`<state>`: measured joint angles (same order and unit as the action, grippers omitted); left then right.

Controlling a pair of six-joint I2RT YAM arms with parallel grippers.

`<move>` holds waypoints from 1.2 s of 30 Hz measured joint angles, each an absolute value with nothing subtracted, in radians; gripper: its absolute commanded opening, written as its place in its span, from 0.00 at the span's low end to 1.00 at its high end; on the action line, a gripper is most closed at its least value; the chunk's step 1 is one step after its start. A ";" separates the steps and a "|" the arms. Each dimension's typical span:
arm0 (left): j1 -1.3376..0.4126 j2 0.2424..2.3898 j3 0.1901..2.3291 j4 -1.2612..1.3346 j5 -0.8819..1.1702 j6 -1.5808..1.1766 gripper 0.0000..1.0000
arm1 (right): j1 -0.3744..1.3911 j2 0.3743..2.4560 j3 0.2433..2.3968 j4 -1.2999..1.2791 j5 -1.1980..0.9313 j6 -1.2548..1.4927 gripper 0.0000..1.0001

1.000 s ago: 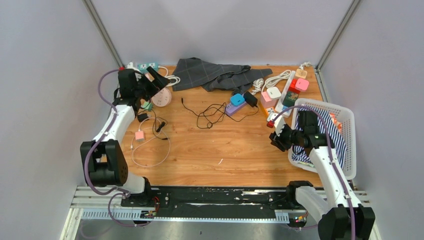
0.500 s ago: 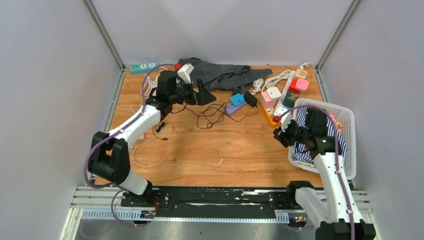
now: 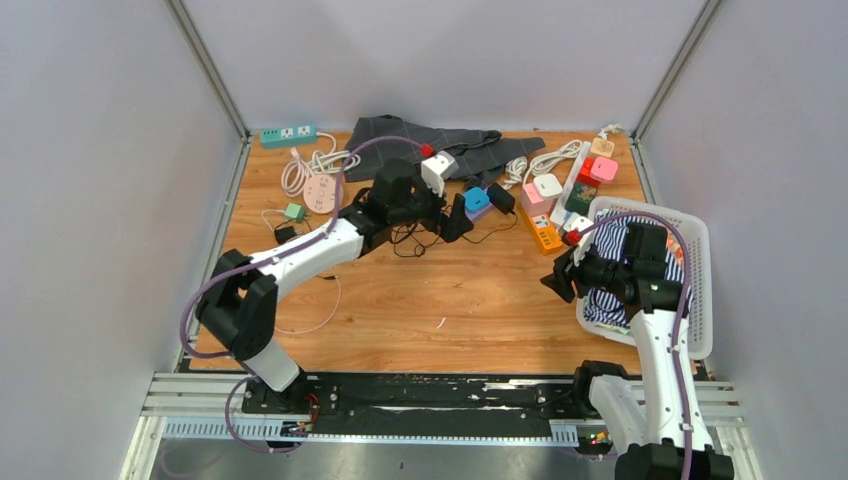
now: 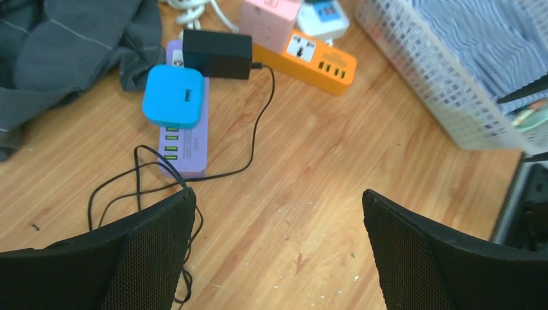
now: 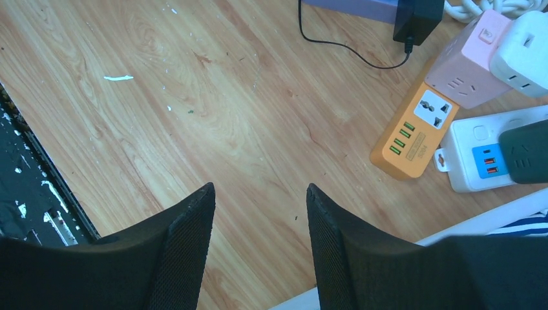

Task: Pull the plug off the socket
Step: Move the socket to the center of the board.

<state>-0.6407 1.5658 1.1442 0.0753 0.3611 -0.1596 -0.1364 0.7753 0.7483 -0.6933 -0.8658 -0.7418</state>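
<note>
At left-centre of the worktop (image 3: 400,300), your left tool (image 4: 278,252) hovers spread wide and empty, just short of the purple socket strip (image 4: 181,139) bearing the blue plug (image 4: 173,95) and black adapter (image 4: 216,53). This reads as the approach step; next, you descend and close on one plug. At right, your right tool (image 5: 258,252) stands parted and empty beside the basket (image 3: 700,250). Of the wrist views, only the left shows both plugs sitting on the strip.

No readable text; print on orange power strip (image 5: 413,132) illegible
</note>
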 measured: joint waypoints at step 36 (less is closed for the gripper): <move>-0.683 2.188 1.705 -0.318 0.046 -0.193 0.90 | -0.193 0.801 0.748 -0.688 -0.871 -0.729 0.56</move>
